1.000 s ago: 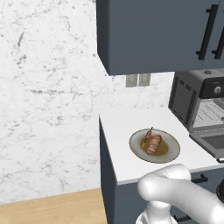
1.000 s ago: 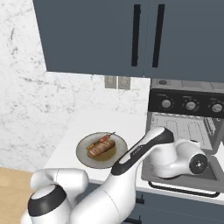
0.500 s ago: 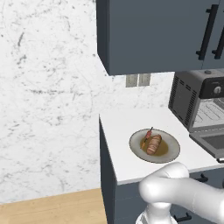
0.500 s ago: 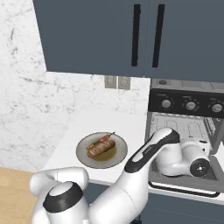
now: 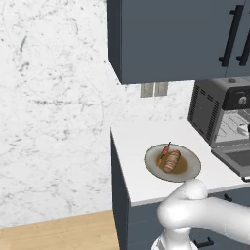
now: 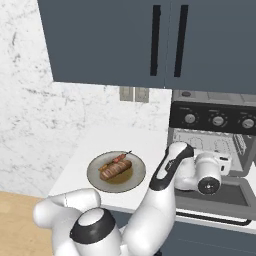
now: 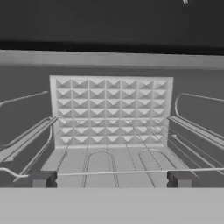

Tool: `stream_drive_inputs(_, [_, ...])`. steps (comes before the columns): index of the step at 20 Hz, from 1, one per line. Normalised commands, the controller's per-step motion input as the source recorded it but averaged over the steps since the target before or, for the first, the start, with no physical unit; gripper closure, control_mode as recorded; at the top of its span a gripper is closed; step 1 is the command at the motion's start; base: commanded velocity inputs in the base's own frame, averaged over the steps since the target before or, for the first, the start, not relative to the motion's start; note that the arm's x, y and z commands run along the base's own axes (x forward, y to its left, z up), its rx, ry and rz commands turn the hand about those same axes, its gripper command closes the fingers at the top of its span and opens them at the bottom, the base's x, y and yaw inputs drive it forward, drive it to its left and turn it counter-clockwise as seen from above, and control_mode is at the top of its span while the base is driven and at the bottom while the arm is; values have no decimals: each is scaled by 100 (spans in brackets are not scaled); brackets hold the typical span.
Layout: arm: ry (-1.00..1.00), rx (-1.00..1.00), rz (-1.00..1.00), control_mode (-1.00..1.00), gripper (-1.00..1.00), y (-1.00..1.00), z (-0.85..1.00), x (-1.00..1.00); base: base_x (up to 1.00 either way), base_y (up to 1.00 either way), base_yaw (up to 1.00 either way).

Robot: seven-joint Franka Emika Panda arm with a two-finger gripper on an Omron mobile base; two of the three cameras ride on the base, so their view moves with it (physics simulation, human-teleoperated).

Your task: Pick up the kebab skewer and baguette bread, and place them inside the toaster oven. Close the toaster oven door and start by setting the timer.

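Arm swung rightward, gripper (image 7: 109, 178) facing toaster oven (image 6: 220, 140)

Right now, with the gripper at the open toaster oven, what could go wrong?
1. The open gripper faces the wire rack empty; the kebab skewer and baguette bread lie on the plate.
2. The toaster oven door hangs open under the arm; pulling back low might strike it.

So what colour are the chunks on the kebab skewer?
Red-orange on the kebab skewer, lying beside the baguette; clearest in the right base view.

Kitchen: cabinets (image 5: 176, 39), counter (image 5: 136, 161), toaster oven (image 6: 215, 135)
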Motion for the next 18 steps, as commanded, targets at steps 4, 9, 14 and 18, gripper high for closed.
stream_drive_inputs(4, [0,-3,0,-100,-100,-39,0,42,0,0,0])
stream_drive_inputs(9, [2,-3,2,-100,-100,-50,0,41,0,0,0])
stream_drive_inputs(14, [0,0,4,-100,-100,-40,-19,44,0,0,0])
stream_drive_inputs(18, [0,0,10,-100,-100,-6,-35,61,0,0,0])
